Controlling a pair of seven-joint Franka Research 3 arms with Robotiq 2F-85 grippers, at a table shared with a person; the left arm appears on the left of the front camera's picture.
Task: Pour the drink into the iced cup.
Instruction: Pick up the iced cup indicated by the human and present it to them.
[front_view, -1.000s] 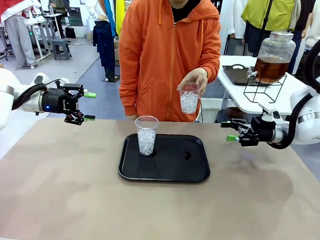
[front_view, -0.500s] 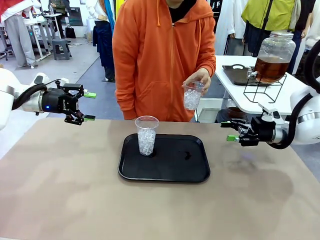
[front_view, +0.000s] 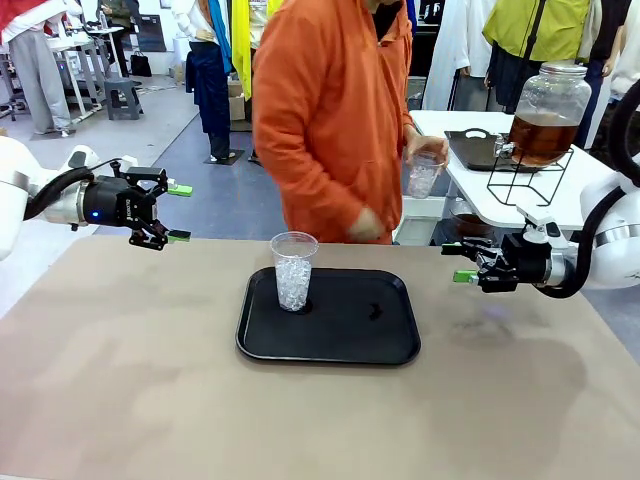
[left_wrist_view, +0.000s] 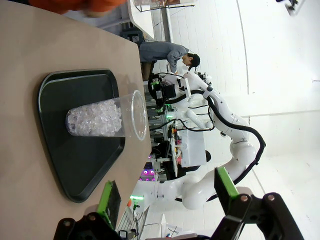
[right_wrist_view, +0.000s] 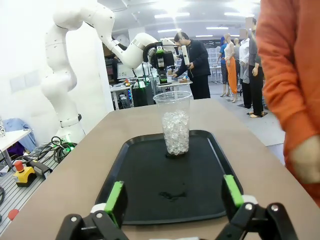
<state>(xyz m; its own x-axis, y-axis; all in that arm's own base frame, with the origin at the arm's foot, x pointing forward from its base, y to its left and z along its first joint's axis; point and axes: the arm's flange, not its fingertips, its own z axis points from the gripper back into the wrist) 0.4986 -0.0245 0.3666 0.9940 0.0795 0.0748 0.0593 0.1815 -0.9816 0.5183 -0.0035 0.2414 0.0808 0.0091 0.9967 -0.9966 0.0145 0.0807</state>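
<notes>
One cup (front_view: 294, 270) stands on the tray (front_view: 345, 342); a second cup (front_view: 424, 177) is held beyond it. My left gripper (front_view: 180, 213) and right gripper (front_view: 462, 263) flank the tray, fingers apart.

Table (front_view: 140, 380): beige matte top, spreading under and ahead of both grippers' fingers.
Floor (front_view: 160, 135): smooth grey, past the table's far edge, beyond the fingers of the left gripper (front_view: 180, 213).
Step stool (front_view: 122, 97): grey, far behind those fingers.
Side table (front_view: 480, 200): white top, behind the right gripper (front_view: 458, 262) and above its fingers.
Wall (right_wrist_view: 22, 60): plain white, ahead and left of the right gripper's fingers in its wrist view.
Strip lights (right_wrist_view: 172, 15): bright, on the ceiling, high ahead of the same fingers.
Work tables (right_wrist_view: 131, 92): cluttered, far ahead of those fingertips.
</notes>
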